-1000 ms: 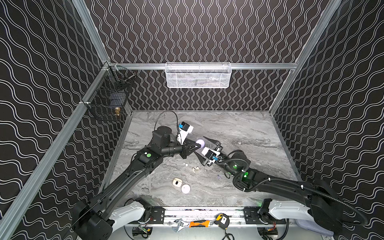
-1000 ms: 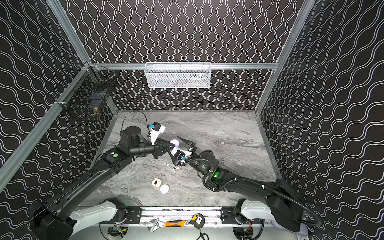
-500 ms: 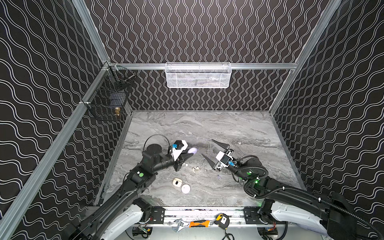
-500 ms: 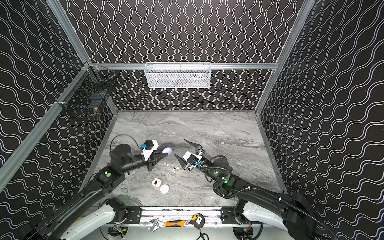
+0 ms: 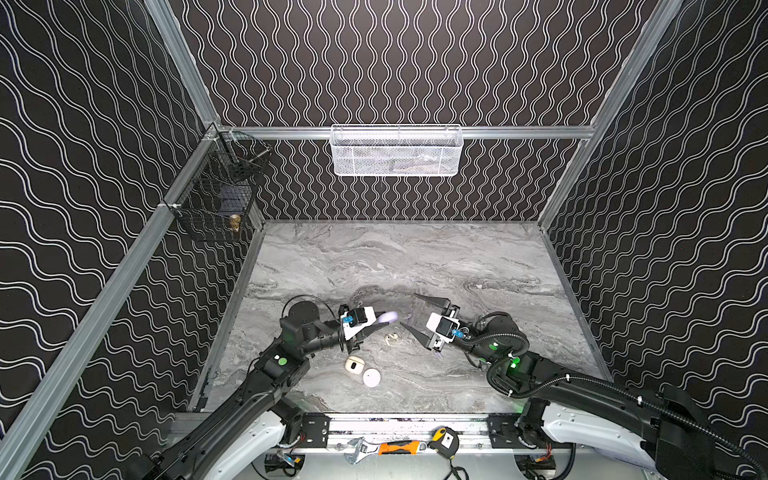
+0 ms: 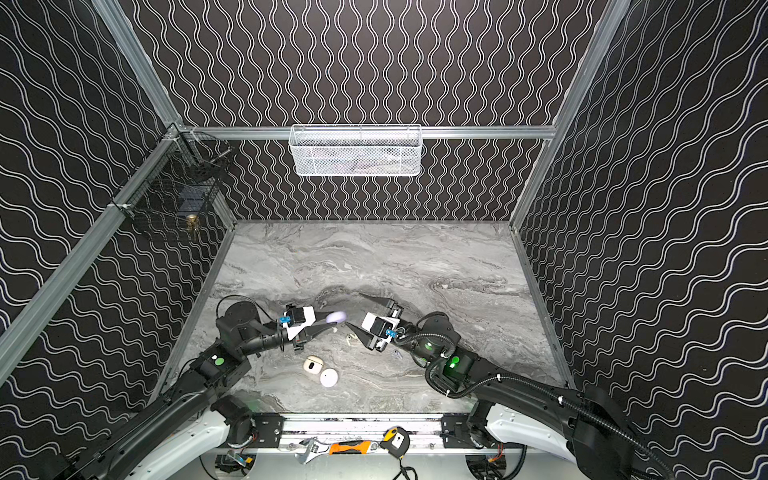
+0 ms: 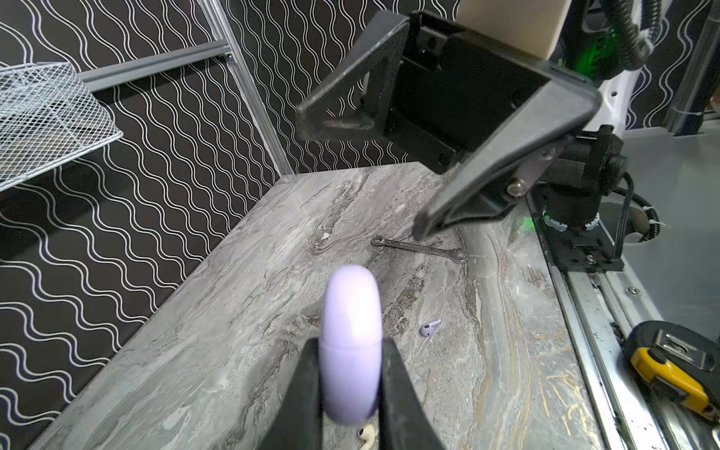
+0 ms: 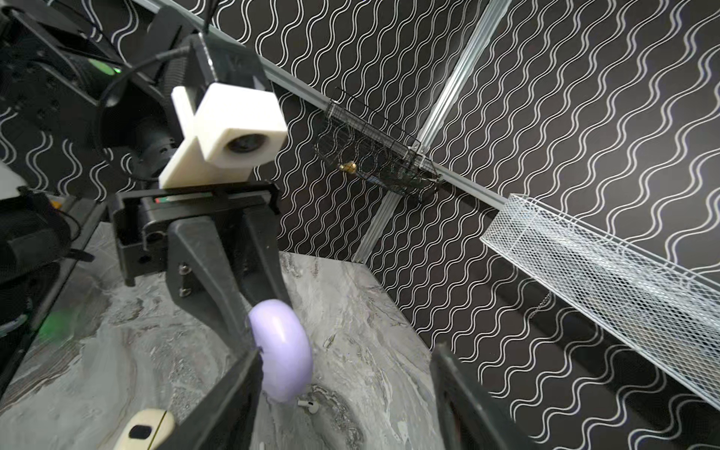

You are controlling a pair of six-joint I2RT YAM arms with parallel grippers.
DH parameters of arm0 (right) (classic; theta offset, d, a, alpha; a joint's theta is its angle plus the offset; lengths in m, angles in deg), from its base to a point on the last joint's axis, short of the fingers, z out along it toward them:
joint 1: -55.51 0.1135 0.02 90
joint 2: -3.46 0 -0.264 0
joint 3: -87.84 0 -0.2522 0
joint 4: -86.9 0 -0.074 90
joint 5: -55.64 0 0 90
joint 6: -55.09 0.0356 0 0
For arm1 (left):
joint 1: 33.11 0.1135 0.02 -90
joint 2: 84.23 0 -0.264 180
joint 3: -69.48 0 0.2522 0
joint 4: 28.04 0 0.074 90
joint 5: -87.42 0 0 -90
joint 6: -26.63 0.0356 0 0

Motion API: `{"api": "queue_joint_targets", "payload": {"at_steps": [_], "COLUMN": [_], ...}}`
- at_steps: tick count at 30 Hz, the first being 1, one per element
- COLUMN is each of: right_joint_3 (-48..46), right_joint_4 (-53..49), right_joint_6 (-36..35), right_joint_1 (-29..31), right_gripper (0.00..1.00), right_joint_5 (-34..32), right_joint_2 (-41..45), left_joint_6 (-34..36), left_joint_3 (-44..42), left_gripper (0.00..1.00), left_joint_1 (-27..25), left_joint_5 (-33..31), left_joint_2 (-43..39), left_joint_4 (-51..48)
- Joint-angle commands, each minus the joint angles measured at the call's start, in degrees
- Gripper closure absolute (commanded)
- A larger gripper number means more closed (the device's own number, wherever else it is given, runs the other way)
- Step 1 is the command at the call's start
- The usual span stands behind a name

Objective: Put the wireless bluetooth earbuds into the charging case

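Presently clamps lavender case (image 7: 350, 307) in left gripper (image 7: 350, 348), with right gripper (image 5: 408, 309) open and empty; probably needs lid opened next.

Robot test cell: wave-patterned walls (image 5: 395, 62), aluminium frame (image 5: 519, 132), marble tabletop (image 5: 395, 257).

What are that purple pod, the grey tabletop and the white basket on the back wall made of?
Case: likely smooth glossy plastic; soft highlights on its curve.
Tabletop: marble-look, perhaps printed laminate; flat veining, matte sheen.
Basket: white-coated metal mesh, apparently; see-through diamond grid.
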Motion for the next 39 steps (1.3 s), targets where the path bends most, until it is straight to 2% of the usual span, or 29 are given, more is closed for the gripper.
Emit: {"api": "queue_joint_targets", "payload": {"at_steps": [1,12,25,32,35,39], "right_joint_3": [1.2,3.9,5.5,6.6,7.1,7.0], "right_joint_4": [-1.4,-1.1,4.4,4.0,4.5,9.1], "right_joint_6": [-1.0,-0.4,2.1,4.8,6.5,14.2], "right_joint_1": [0.0,0.0,0.0,0.0,0.0,-1.7], "right_gripper": [0.30,0.31,0.42,0.43,0.42,0.38], "right_joint_5": [1.8,1.5,-6.9,-8.6,-12.1,-26.6], "right_joint_2": [-1.0,-5.2,-6.4,-5.7,-5.9,-4.6], "left_joint_6": [1.7,2.0,1.4,-0.2,-4.4,-18.4], "left_joint_3": [0.9,0.7,0.0,-0.1,-0.6,-3.2], "left_gripper": [1.00,1.00,1.00,1.00,1.00,1.00], "left_joint_1": [0.1,0.0,0.0,0.0,0.0,1.5], "left_joint_5": [2.4,4.6,7.1,6.2,5.9,5.1], "left_joint_2": [0.4,-0.5,-2.5,-2.2,-1.8,0.9], "left_joint_4": [0.5,0.9,1.0,2.4,5.8,20.5]}}
